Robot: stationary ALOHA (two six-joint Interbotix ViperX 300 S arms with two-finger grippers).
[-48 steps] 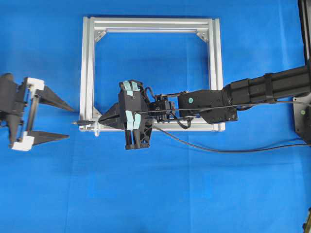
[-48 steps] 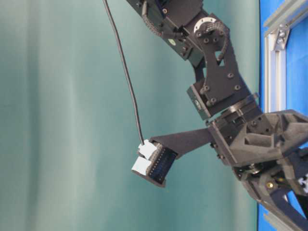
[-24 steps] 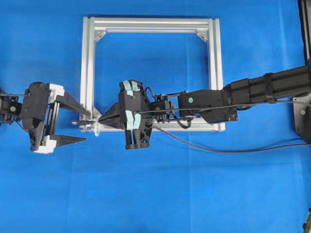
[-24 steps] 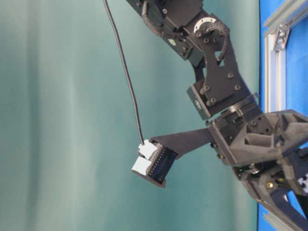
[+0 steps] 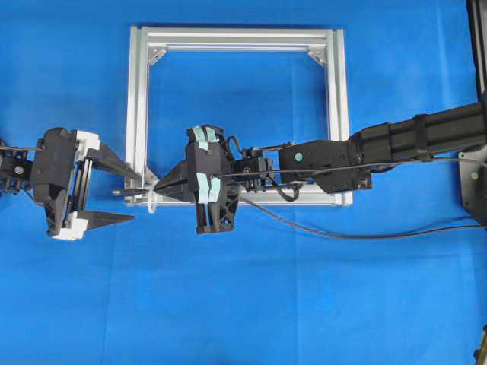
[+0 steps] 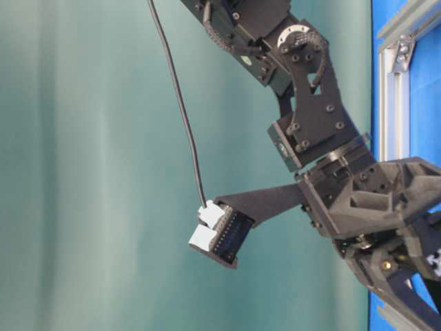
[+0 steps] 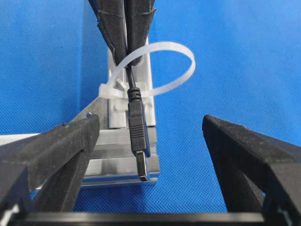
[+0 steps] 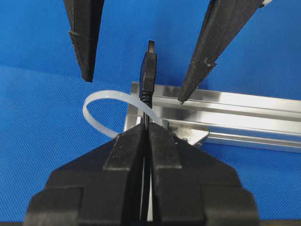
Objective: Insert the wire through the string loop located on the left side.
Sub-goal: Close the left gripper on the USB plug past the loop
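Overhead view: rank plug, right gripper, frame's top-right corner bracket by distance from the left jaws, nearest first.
From left gripper:
1. Plug, between its open jaws.
2. Right gripper, just right of the plug, shut on the wire.
3. Top-right corner bracket, far upper right.

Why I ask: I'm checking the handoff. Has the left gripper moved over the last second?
Yes. In the overhead view the left gripper has moved right, from well clear of the metal frame to its lower-left corner, its jaws open around the plug.
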